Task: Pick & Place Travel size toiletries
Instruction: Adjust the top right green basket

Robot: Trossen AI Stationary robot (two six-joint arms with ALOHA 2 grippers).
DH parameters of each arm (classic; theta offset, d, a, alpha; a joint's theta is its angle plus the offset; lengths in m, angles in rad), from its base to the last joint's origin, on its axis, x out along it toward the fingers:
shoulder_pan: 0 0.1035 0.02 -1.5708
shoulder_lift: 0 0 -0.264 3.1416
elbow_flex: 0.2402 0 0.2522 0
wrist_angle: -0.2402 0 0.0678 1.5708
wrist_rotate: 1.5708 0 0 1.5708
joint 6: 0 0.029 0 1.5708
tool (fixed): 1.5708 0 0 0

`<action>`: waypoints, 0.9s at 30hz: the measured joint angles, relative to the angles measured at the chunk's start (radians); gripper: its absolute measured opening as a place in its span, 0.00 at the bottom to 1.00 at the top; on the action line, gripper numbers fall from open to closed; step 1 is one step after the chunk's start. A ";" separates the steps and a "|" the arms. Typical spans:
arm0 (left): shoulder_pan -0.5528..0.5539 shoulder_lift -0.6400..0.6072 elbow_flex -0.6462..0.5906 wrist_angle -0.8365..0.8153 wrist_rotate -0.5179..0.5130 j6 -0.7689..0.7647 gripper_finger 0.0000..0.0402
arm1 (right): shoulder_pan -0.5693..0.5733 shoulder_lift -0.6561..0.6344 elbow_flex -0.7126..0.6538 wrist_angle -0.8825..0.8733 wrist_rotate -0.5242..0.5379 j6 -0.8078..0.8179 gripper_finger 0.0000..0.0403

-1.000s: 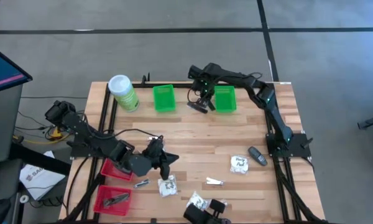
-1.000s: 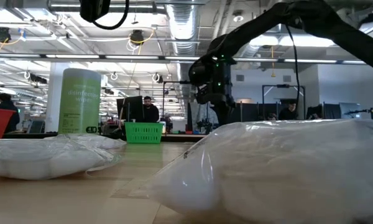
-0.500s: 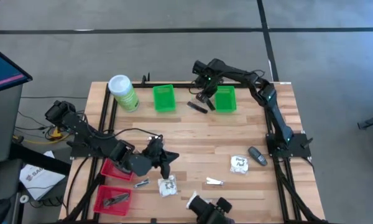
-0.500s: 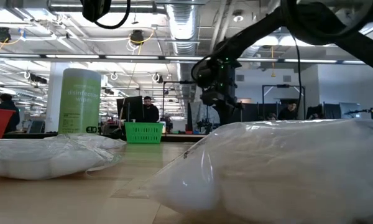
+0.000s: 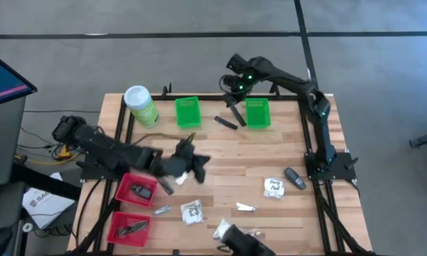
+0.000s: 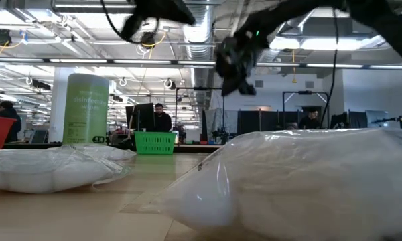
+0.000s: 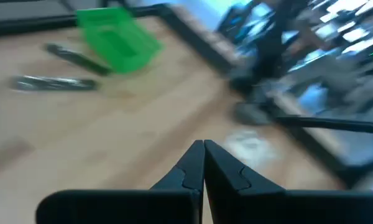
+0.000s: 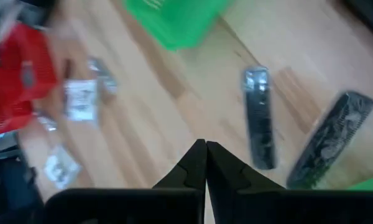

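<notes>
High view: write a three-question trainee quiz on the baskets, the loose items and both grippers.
1. True or false: the tall light-green canister stands at the table's far left corner, left of a green basket.
2. Multiple choice: the dark oval piece on the right side lies (A) inside a green basket, (B) on the bare wood beside a white packet, (C) in a red basket.
3. Fill in: the fingers of the left gripper and the right gripper are both ____ and hold nothing.

Key
1. True.
2. B.
3. Shut; each wrist view shows the fingertips pressed together with nothing between.
</notes>
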 joint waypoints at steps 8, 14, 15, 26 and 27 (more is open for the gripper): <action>0.388 0.167 0.127 -0.028 0.336 0.194 0.00 | 0.051 -0.328 0.000 -0.069 0.034 0.048 0.00; 0.490 0.352 0.321 -0.051 0.490 0.303 0.00 | 0.060 -0.496 0.000 -0.057 0.068 0.128 0.00; 0.497 0.379 0.357 -0.062 0.496 0.316 0.00 | 0.061 -0.512 0.000 -0.057 0.082 0.139 0.00; 0.594 0.660 0.703 -0.204 0.519 0.267 0.00 | 0.094 -0.617 0.000 -0.064 0.089 0.215 0.00; 0.601 0.690 0.737 -0.225 0.519 0.245 0.00 | 0.098 -0.621 0.000 -0.065 0.089 0.216 0.00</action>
